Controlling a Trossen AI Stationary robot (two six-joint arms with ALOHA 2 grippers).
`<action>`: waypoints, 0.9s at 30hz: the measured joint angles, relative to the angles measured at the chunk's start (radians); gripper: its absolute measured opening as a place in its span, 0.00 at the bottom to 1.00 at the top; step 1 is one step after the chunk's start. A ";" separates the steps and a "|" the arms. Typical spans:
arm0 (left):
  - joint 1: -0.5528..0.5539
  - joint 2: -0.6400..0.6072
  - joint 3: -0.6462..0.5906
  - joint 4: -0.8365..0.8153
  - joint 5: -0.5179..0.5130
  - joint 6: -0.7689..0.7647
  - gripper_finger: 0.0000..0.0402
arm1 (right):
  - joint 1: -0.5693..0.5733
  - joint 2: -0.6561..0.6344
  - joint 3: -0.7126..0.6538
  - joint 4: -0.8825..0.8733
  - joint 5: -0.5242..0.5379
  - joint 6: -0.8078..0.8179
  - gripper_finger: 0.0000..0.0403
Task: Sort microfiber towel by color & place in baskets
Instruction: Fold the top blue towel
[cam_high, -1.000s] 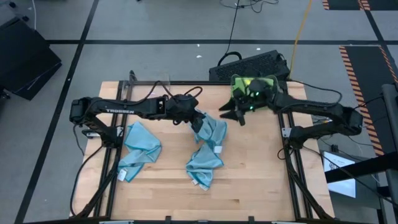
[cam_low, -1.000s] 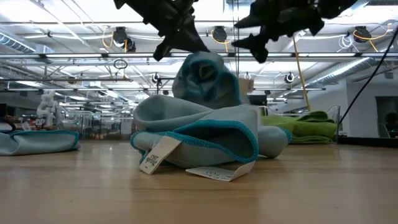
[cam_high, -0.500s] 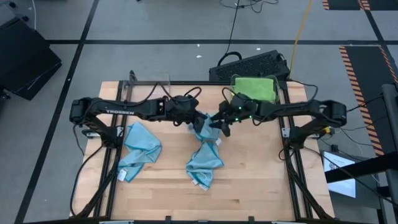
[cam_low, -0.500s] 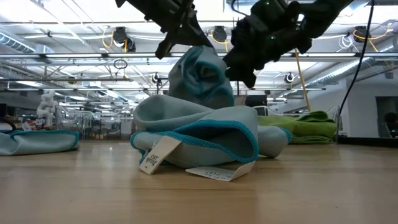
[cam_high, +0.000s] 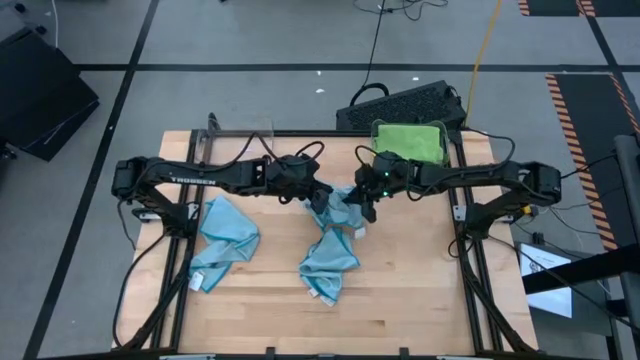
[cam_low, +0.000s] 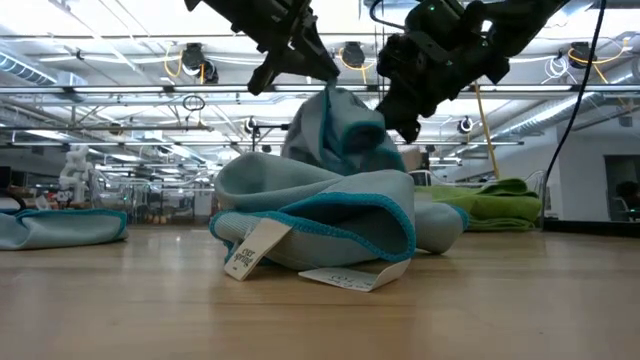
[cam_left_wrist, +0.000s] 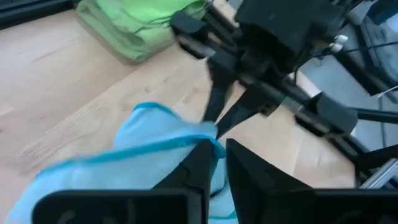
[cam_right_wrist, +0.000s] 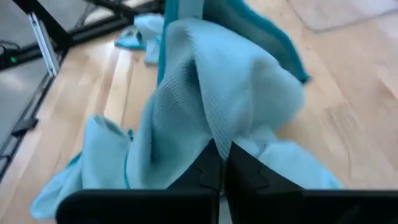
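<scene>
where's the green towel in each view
High view: green towel at the table's far right corner, in a clear basket.
Low view: low at right, behind the blue pile.
Left wrist view: top left.
Right wrist view: not in it.
Shared landmark: the lifted blue towel that both grippers pinch.

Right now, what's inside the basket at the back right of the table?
A folded green towel fills the clear basket. Whether anything lies beneath it cannot be seen.
</scene>
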 joint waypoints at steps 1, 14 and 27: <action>0.000 0.000 0.000 -0.008 -0.003 0.000 0.12 | 0.000 -0.003 -0.006 -0.011 -0.001 -0.002 0.01; 0.001 0.010 0.000 -0.124 -0.020 -0.039 0.01 | 0.000 -0.002 -0.024 0.005 0.001 -0.002 0.00; -0.174 0.031 -0.091 -0.119 -0.131 -0.148 0.41 | 0.000 -0.002 -0.024 0.003 -0.001 0.013 0.00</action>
